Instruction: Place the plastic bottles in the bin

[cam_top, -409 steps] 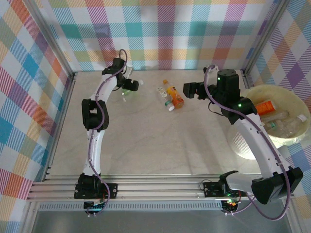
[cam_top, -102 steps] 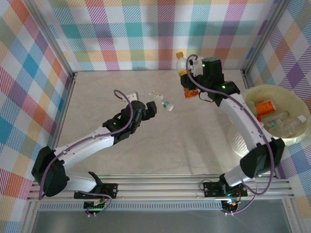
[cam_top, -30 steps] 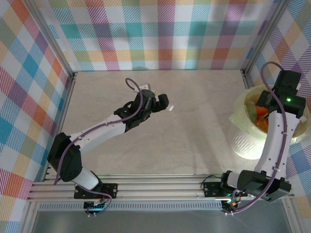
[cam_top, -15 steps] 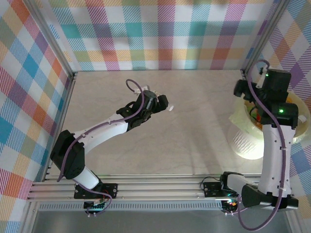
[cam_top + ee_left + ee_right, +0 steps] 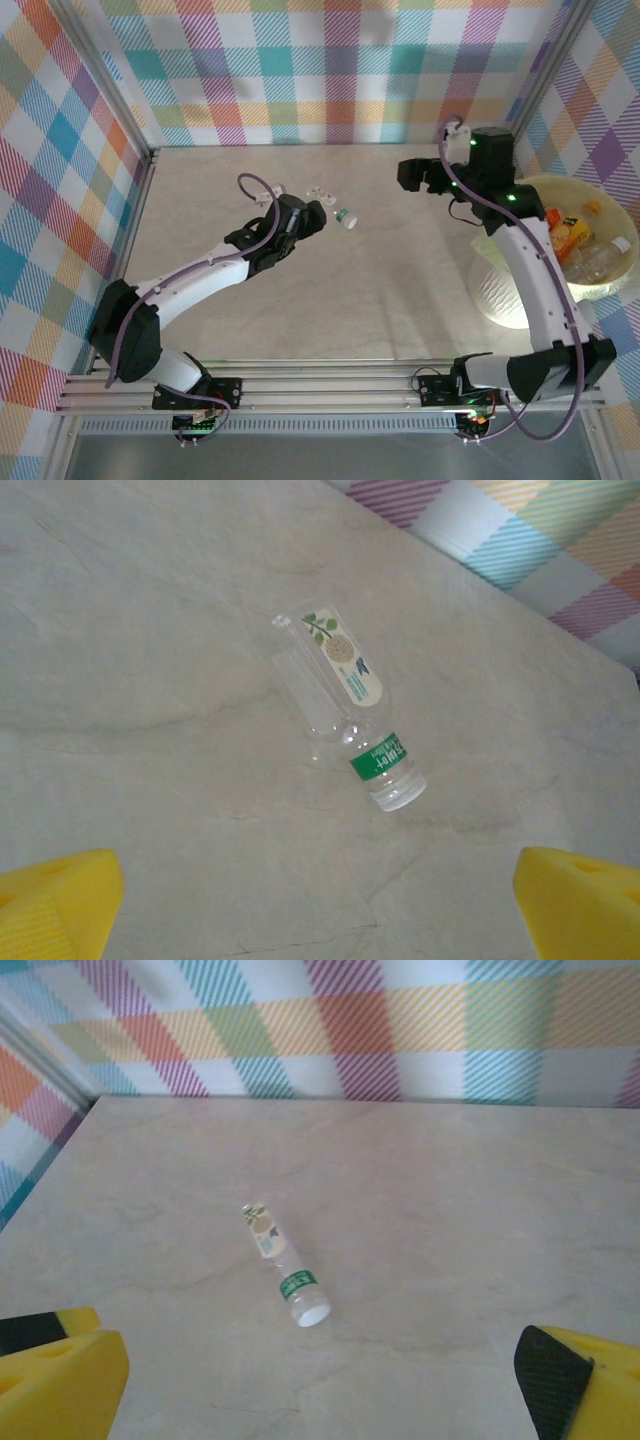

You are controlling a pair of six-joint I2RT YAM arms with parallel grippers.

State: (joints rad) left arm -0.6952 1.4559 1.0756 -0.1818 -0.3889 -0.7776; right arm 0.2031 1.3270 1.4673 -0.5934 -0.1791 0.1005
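Note:
One flattened clear plastic bottle (image 5: 337, 213) with a green band and white cap lies on the table at the back centre. My left gripper (image 5: 311, 216) hovers just left of it, open and empty. In the left wrist view the bottle (image 5: 346, 723) lies ahead of the gripper (image 5: 320, 910), between the wide yellow fingertips (image 5: 52, 900). My right gripper (image 5: 416, 175) hangs open over the table to the bottle's right, and the right wrist view looks at the bottle (image 5: 286, 1265) from farther off. The bin (image 5: 502, 292) stands at the right edge and holds an orange bottle (image 5: 572, 233) and clear ones (image 5: 600, 259).
Plaid walls close the table at the back and both sides, with metal posts in the corners. A rail frame runs along the near edge by the arm bases.
The right arm has swung from over the bin leftward to the back of the table. The left gripper has drawn back a little from the bottle, which now shows fully.

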